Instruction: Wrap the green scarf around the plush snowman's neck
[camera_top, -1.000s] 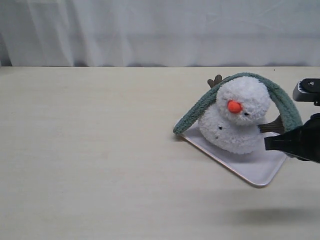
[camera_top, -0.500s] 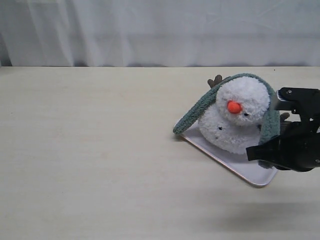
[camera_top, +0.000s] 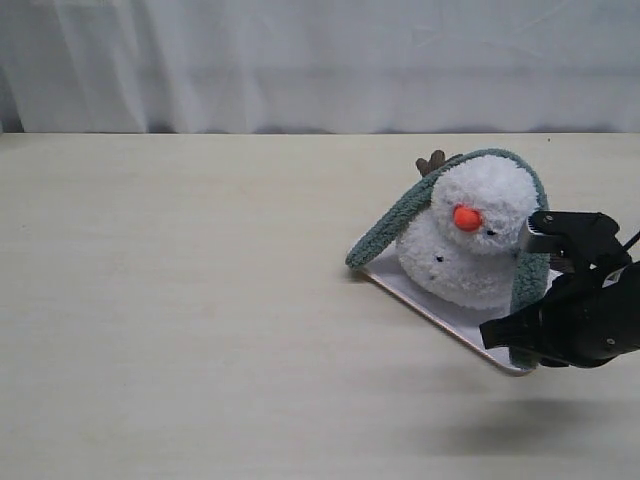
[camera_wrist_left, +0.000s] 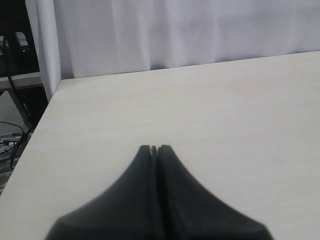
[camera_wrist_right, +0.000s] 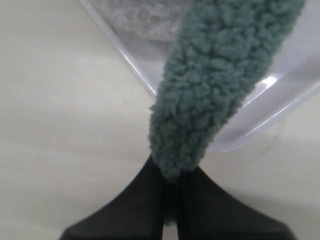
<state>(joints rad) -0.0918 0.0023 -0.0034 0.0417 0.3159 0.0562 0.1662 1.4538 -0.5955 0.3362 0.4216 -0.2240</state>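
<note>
The plush snowman (camera_top: 470, 240) sits on a pale tray (camera_top: 420, 296) at the right of the table, orange nose facing the camera. The green scarf (camera_top: 385, 230) arches behind its head; one end rests on the table at the tray's left corner. The other end hangs down the snowman's right side, and my right gripper (camera_top: 515, 340) is shut on that end over the tray's near corner. In the right wrist view the scarf (camera_wrist_right: 215, 85) runs from my right gripper (camera_wrist_right: 172, 172) across the tray (camera_wrist_right: 250, 107). My left gripper (camera_wrist_left: 154, 148) is shut and holds nothing, out of the exterior view.
A white curtain (camera_top: 320, 60) hangs behind the table's far edge. The bare pale table (camera_top: 180, 300) stretches left of the tray. In the left wrist view the table's side edge (camera_wrist_left: 37, 130) shows, with cables and a stand beyond it.
My right gripper has carried the scarf end leftward and toward the front, from beyond the tray's right corner to its near corner. The right half of the scarf now hangs closer against the snowman.
</note>
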